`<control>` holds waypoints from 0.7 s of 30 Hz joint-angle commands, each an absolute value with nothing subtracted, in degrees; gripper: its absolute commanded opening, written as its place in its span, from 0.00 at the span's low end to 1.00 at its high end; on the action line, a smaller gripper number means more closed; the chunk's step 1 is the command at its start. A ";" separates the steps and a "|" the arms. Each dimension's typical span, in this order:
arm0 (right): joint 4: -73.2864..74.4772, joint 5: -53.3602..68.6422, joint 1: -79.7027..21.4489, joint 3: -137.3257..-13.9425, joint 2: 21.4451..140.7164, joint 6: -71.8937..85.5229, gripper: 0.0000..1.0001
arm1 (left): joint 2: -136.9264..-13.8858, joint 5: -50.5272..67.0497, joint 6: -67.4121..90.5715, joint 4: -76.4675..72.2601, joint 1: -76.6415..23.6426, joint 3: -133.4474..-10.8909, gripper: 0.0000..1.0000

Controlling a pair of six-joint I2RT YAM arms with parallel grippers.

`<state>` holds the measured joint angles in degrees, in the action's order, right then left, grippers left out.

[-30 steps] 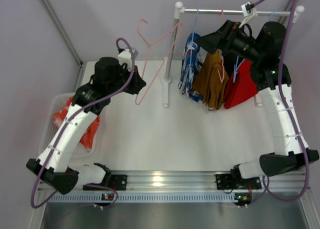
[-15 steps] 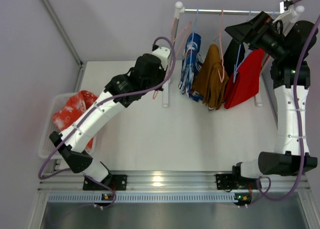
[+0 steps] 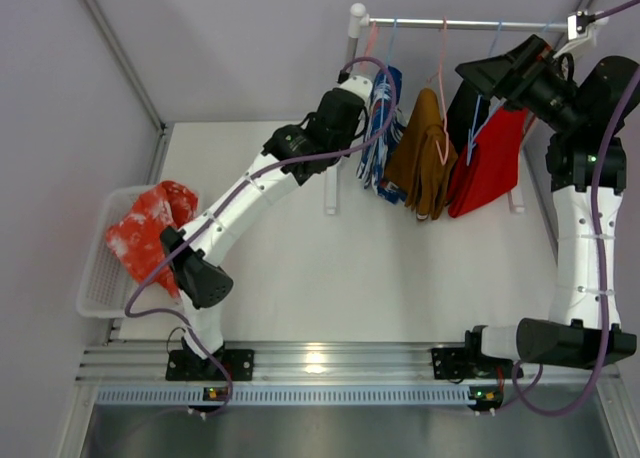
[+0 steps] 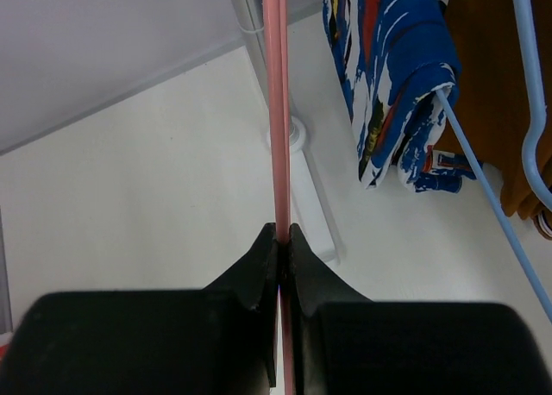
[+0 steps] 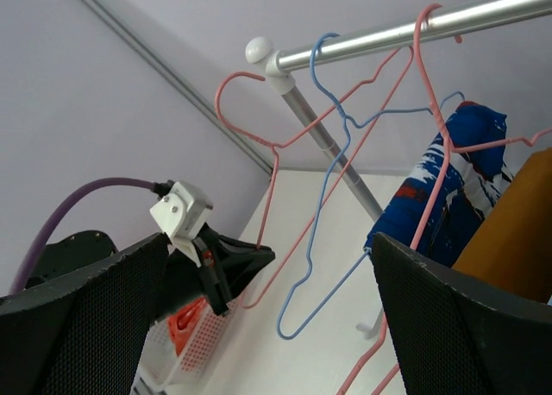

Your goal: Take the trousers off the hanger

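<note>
Pink wire of the hanger (image 4: 278, 110) was pinched tight in the left jaws, up by the left end of the rail (image 3: 460, 23), just beside the blue patterned garment (image 3: 383, 128). Right jaws were spread wide apart with nothing in them, hovering near the rail's other end above the red garment (image 3: 490, 163). Speckled orange-red trousers (image 3: 150, 223) sat bunched in the white basket (image 3: 95, 288) at the bench's (image 3: 300, 278) left edge, well apart from the hanger. Couldn't tell if the hook was actually over the rail
</note>
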<state>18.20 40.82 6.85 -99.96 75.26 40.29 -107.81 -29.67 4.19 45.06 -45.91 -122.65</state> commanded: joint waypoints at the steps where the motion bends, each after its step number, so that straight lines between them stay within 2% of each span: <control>1: 14.24 42.01 8.35 -98.62 73.21 40.96 0.99 | -108.45 -32.78 1.68 41.23 -45.70 -126.91 0.00; 21: 11.16 42.98 9.84 -93.34 71.63 43.33 0.99 | -117.42 -27.34 -1.32 34.19 -40.35 -133.76 0.00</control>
<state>15.46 42.15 8.67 -93.95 73.43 42.65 -116.66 -28.73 -1.65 38.59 -41.71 -130.04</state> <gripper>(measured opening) 0.993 0.047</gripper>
